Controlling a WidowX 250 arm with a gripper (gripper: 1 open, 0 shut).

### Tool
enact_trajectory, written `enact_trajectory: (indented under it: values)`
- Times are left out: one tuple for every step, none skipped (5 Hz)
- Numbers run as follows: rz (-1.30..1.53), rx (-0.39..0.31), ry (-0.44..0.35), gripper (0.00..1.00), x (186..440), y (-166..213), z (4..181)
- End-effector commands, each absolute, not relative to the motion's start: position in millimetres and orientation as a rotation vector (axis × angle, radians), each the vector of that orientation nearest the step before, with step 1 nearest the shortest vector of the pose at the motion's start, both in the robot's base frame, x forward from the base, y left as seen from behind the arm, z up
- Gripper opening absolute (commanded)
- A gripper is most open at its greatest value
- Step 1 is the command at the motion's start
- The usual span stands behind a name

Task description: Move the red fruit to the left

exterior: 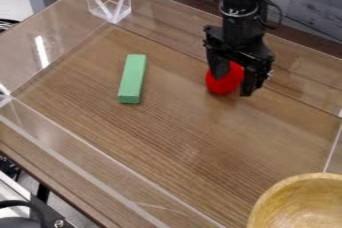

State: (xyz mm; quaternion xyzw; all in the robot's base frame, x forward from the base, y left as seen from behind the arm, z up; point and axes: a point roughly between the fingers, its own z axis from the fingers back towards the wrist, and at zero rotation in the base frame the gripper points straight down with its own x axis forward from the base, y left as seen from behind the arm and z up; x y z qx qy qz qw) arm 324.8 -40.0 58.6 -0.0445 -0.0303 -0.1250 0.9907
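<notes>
The red fruit is a small glossy red shape lying on the wooden table at the right of centre. My black gripper hangs straight down over it, its jaws open and set around the fruit's right part. The fingers hide only part of the fruit, so its left side, middle and bottom show. Whether the fingers touch the fruit I cannot tell.
A long green block lies to the left of the fruit. Clear acrylic walls fence in the table on all sides. A wooden bowl sits at the bottom right corner.
</notes>
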Motion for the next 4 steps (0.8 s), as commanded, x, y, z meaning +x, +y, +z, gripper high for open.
enact_trajectory:
  values:
    - [-0.194, -0.078, -0.126, 1.00, 335, -31, 81.1]
    - [-0.213, -0.080, -0.128, 1.00, 330, -23, 81.0]
    - [-0.207, -0.081, -0.127, 0.00, 330, -23, 73.5]
    - [-0.134, -0.077, -0.159, 0.00, 334, -15, 94.6]
